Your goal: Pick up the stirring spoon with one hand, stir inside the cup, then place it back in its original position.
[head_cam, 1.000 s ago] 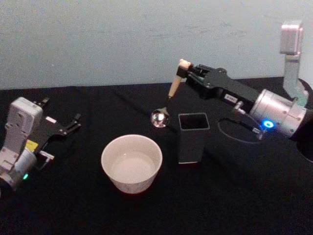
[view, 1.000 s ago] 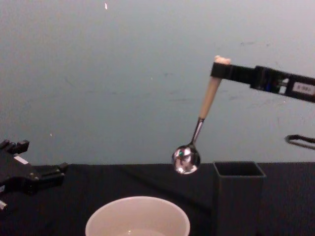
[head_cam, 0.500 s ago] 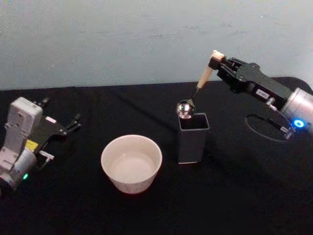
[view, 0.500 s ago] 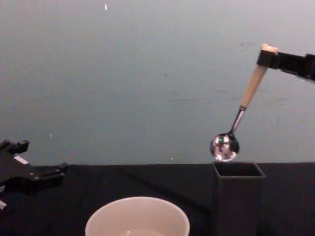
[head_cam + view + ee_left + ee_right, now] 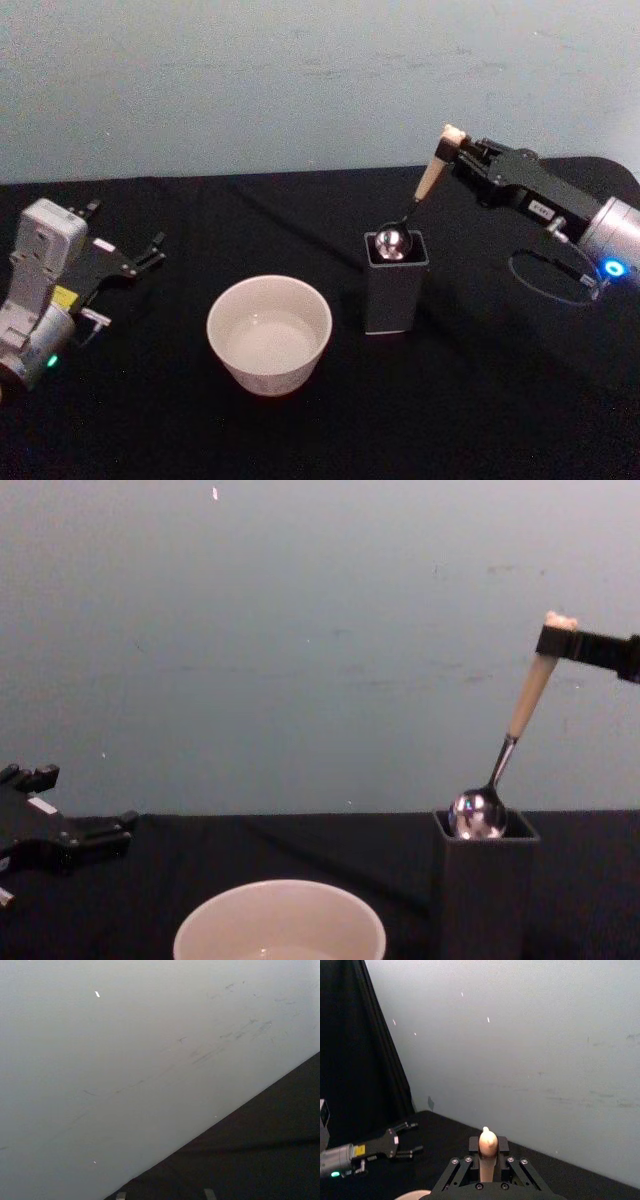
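My right gripper (image 5: 452, 150) is shut on the top of the stirring spoon's cream handle (image 5: 431, 176). The spoon (image 5: 527, 695) hangs tilted, and its shiny round bowl (image 5: 477, 815) sits just inside the mouth of the dark grey square holder (image 5: 392, 290). In the right wrist view the handle's tip (image 5: 488, 1146) pokes up between the fingers. The wide cream-white cup (image 5: 269, 332) stands on the black table to the left of the holder, seen from the side as the cup (image 5: 280, 922). My left gripper (image 5: 140, 258) rests open at the far left, away from both.
A black cloth covers the table (image 5: 330, 430) and a pale blue-grey wall (image 5: 300, 80) stands behind it. A loop of black cable (image 5: 545, 275) hangs under the right arm, right of the holder. The left gripper (image 5: 75, 835) lies low over the table's left side.
My right gripper has carried the spoon to the right and down. The spoon's bowl went from hovering left of the holder, to just above it, to inside its mouth. The left arm stayed put.
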Available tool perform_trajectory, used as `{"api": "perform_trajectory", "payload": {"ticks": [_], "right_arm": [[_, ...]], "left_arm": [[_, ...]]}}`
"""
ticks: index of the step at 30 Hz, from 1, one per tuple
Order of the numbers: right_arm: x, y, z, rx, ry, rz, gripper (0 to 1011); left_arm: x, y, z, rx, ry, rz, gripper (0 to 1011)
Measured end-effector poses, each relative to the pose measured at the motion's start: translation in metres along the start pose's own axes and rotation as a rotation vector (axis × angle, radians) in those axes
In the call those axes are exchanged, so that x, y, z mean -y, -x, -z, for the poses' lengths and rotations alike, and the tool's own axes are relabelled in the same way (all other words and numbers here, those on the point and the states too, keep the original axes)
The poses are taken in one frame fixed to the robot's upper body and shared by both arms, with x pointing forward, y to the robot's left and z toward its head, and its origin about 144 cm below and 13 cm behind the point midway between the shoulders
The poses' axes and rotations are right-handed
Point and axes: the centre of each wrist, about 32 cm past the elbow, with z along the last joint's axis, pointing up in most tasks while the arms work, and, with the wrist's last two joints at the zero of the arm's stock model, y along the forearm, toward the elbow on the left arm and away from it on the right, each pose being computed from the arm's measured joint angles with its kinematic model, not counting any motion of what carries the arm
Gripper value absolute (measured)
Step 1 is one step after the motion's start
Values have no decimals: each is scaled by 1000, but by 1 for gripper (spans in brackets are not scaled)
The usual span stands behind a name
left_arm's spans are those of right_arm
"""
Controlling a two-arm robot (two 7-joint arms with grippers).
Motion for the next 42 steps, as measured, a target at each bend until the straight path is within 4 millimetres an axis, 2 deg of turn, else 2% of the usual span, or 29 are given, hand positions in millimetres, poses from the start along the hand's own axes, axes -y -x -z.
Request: {"api": "perform_trajectory", "payload": {"ticks": [23,42], "right_arm": [[-6,2,30,-3,148,12,215],[-9,0,42,-14,210,40,215]], "left_arm": [[0,0,0,0,0,0,1001],[0,0,0,0,0,0,1001]]}}
